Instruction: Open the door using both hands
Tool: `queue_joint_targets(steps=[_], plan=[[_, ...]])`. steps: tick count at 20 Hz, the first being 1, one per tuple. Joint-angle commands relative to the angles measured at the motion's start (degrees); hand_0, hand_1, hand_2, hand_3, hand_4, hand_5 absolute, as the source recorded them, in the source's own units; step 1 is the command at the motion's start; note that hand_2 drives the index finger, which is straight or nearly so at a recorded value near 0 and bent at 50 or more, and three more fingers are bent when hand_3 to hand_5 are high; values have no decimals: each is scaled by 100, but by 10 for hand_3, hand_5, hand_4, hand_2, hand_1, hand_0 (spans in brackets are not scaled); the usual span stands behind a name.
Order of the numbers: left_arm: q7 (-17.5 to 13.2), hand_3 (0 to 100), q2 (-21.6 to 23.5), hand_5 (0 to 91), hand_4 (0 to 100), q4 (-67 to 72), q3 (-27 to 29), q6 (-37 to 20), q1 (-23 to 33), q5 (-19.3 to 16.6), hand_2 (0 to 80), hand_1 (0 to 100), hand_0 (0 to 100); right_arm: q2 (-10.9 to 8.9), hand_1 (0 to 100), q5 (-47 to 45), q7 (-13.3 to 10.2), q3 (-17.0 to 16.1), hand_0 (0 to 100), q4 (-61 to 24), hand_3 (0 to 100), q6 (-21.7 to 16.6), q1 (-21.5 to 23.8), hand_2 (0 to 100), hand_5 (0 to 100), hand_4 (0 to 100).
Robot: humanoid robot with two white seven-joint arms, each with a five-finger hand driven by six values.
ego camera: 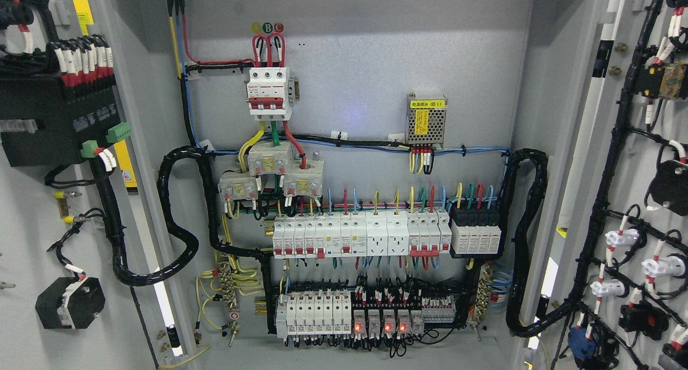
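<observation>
Both doors of the grey electrical cabinet stand swung wide open. The left door (32, 208) shows its inner face at the picture's left, carrying a black module, wiring and a black cable loom. The right door (639, 198) shows its inner face at the right, with black cable runs and white connectors. Between them the cabinet's back panel (376, 52) is fully exposed. Neither of my hands nor any arm shows in the head view.
On the back panel sit a three-pole breaker (269, 93), a small power supply (425, 120), a row of white breakers (360, 235) and a lower row of relays (376, 316) with red lights lit. Thick black looms (177, 225) hang at both sides.
</observation>
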Motion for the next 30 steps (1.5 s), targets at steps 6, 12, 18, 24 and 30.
queue_joint_targets(steps=[6,12,18,24,30], plan=[[-23,19,-34,0,0,22,186,-8,17,-2,0,0,0,125,166,-16,1,-106,208,41,0,-9,20,0,0,0],[-31,21,-34,0,0,22,432,-8,26,-2,0,0,0,177,166,-16,1,-167,208,59,0,-9,47,0,0,0],[-198,23,-51,0,0,83,652,-8,43,-2,0,0,0,265,166,-16,1,-176,208,59,0,-18,64,0,0,0],[-207,26,-69,0,0,461,880,-8,52,15,0,0,0,274,166,-25,1,-264,208,59,0,-35,91,0,0,0],[-277,25,-78,0,0,804,951,9,43,340,0,0,0,265,167,-263,1,-290,208,59,0,-9,91,0,0,0]])
